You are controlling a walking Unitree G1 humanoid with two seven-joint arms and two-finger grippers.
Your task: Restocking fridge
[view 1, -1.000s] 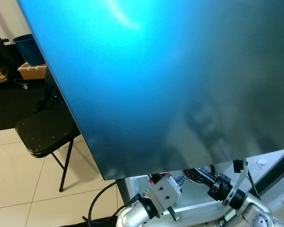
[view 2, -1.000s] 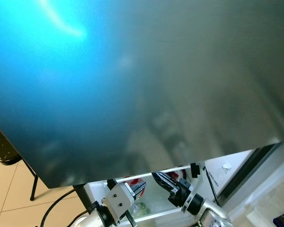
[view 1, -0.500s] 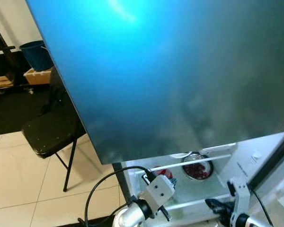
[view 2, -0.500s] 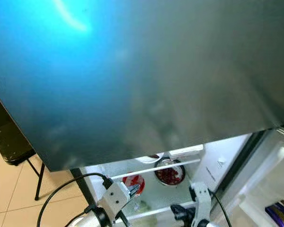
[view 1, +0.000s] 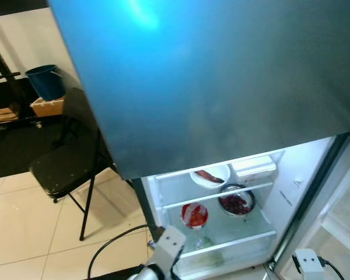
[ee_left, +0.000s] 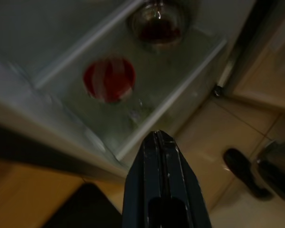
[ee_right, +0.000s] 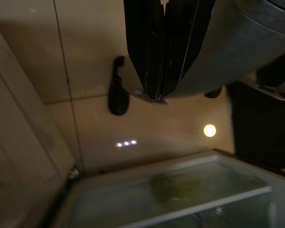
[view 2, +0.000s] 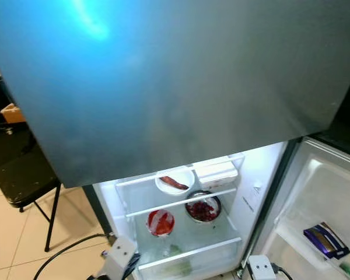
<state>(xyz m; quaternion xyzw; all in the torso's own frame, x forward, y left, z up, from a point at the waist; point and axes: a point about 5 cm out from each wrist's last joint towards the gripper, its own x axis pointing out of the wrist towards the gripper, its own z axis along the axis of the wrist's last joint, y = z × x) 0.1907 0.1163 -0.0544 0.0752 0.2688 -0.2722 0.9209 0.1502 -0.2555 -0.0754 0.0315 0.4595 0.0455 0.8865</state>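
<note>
Your left end effector and right end effector, both closed and empty, hang before the open grey-doored fridge; no label is readable.

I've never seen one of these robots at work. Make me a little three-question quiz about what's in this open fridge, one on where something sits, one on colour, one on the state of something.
1. Where is the white bowl?
A. top shelf
B. door rack
C. floor

2. What colour is the folding chair beside the fridge?
A. white
B. black
C. red

3. How are the left gripper's fingers?
A. spread wide
B. holding a bowl
C. shut, holding nothing

Answers:
1. A, it sits above the steel bowl.
2. B, seat and legs are black.
3. C, the left wrist view shows both fingers pressed together.
</note>
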